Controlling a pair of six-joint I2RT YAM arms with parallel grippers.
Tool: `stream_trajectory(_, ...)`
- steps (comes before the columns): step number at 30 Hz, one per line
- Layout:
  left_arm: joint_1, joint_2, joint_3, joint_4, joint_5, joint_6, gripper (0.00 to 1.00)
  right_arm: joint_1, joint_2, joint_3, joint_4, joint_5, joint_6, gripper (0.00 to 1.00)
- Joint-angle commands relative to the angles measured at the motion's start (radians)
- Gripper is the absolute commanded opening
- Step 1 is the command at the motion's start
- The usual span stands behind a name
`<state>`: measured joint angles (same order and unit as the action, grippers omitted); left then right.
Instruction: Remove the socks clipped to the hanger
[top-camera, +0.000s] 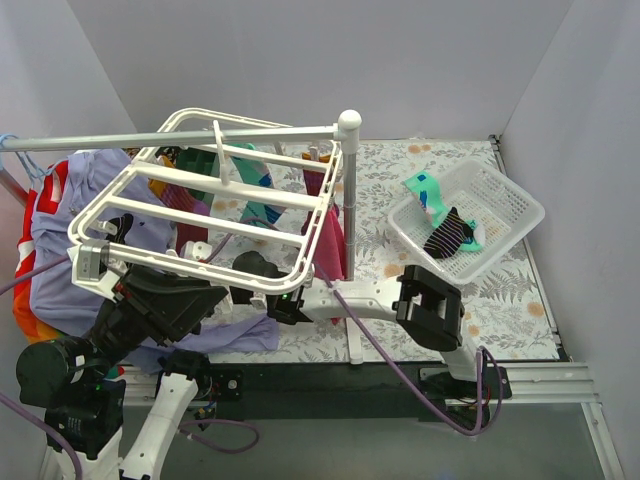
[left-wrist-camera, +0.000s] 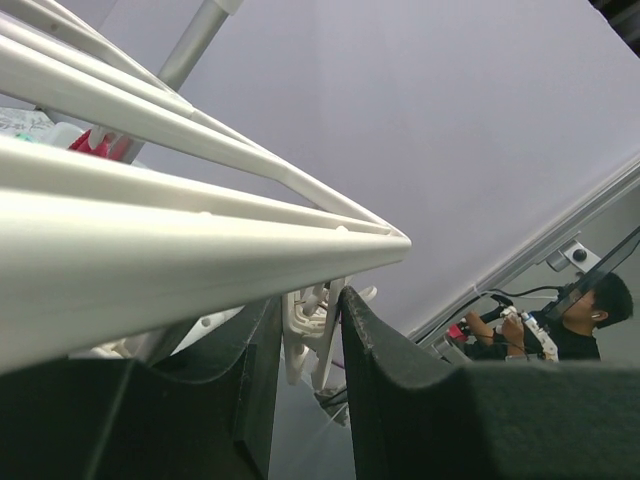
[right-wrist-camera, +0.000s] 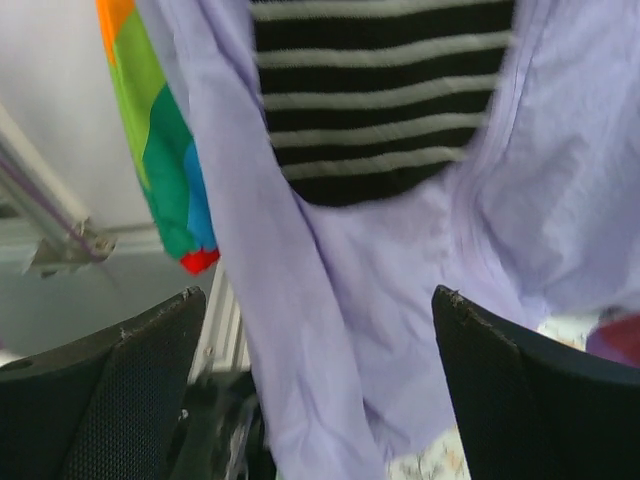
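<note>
Top external view, left of centre: the left gripper (top-camera: 95, 262) sits at the near edge of the hanger (top-camera: 128, 172). In the left wrist view its fingers (left-wrist-camera: 400, 400) stand close together with white plastic in the narrow gap, so I judge it clamped on the frame, steadying it. The frame hangs tilted under the grey rail (top-camera: 150, 137), above the lavender shirt (top-camera: 60, 240).

Further left, the right gripper (right-wrist-camera: 315, 295) reaches in under the frame, spread wide and holding nothing. Straight ahead of it hangs a black striped sock (right-wrist-camera: 380, 100), lying against the shirt, with a rainbow garment (right-wrist-camera: 160, 130) to the left.

To do this step well, the right arm should rise until only the sock lies between the fingers, since closing here would pinch shirt cloth. It should bite the sock just below its clip and pull steadily downward while the left arm keeps the frame from swinging.

Counted from above:
- One hanger, one rail and one mesh basket (top-camera: 520, 215).
- Four socks on the frame that I can tell apart:
  - dark green sock (top-camera: 195, 162)
  - dark striped sock (top-camera: 185, 215)
  - teal sock (top-camera: 255, 195)
  - magenta sock (top-camera: 328, 240)
- Two socks in the basket at far right:
  - teal-and-white sock (top-camera: 428, 195)
  - black striped basket sock (top-camera: 450, 238)

Others may hang hidden behind the crossbars.
</note>
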<state>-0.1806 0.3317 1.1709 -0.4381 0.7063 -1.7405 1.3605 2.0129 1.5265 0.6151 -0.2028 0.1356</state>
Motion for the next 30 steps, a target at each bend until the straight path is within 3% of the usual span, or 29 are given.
stream_trajectory(1, 0.001, 0.006, -0.011, 0.019, -0.021, -0.040, 0.02, 0.034, 0.070, 0.164, 0.066, 0.101, -0.073, 0.98)
stream_trajectory(9, 0.001, 0.009, -0.008, 0.024, -0.022, -0.051, 0.02, 0.052, 0.178, 0.326, 0.064, 0.354, -0.102, 0.98)
stream_trajectory(16, 0.001, 0.007, -0.023, 0.038, -0.021, -0.057, 0.02, 0.052, 0.213, 0.386, 0.066, 0.468, -0.108, 0.80)
stream_trajectory(19, 0.001, 0.006, -0.027, 0.041, -0.016, -0.059, 0.02, 0.054, 0.224, 0.414, 0.067, 0.462, -0.110, 0.66)
stream_trajectory(20, 0.001, 0.006, -0.028, 0.039, -0.016, -0.057, 0.02, 0.052, 0.221, 0.419, 0.067, 0.450, -0.108, 0.48)
stream_trajectory(23, 0.000, 0.001, -0.030, 0.039, -0.014, -0.056, 0.02, 0.054, 0.195, 0.400, 0.080, 0.378, -0.102, 0.25)
stream_trajectory(27, 0.000, -0.016, -0.025, 0.007, -0.014, -0.047, 0.05, 0.058, 0.136, 0.298, 0.104, 0.261, -0.090, 0.06)
stream_trajectory(29, 0.000, -0.023, -0.020, -0.027, -0.008, -0.041, 0.16, 0.057, 0.098, 0.262, 0.110, 0.229, -0.073, 0.01)
stream_trajectory(30, 0.001, -0.034, -0.014, -0.037, 0.001, -0.036, 0.34, 0.057, 0.086, 0.242, 0.110, 0.174, -0.061, 0.01)
